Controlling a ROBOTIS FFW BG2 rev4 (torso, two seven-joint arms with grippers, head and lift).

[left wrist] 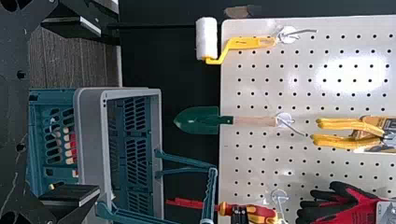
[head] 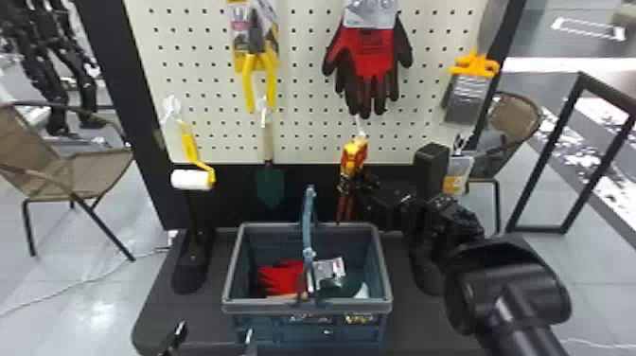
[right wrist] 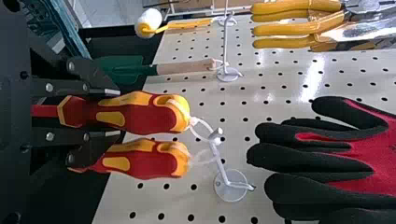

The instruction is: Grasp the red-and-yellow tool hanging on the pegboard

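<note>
The red-and-yellow tool (head: 354, 158) hangs from a white hook low on the pegboard (head: 307, 128), under the red-and-black glove (head: 366, 61). Its two red-and-yellow handles (right wrist: 135, 112) lie side by side. My right gripper (right wrist: 105, 113) is at the tool, with one handle pinched between its black fingers (right wrist: 88, 86) and the other handle just outside the far finger. From the head, the right arm (head: 445, 227) stretches from the lower right up to the tool. My left gripper (left wrist: 84, 109) hangs open in front of the basket, its tips near the bottom edge (head: 213, 338). The tool's handles (left wrist: 243, 212) also show beside the basket handle.
A grey-and-teal basket (head: 232, 265) with a raised handle stands on the dark table below the board, holding a red glove and other items. On the board also hang a paint roller (head: 191, 177), a green trowel (head: 269, 182), yellow pliers (head: 258, 71) and a scraper (head: 468, 85).
</note>
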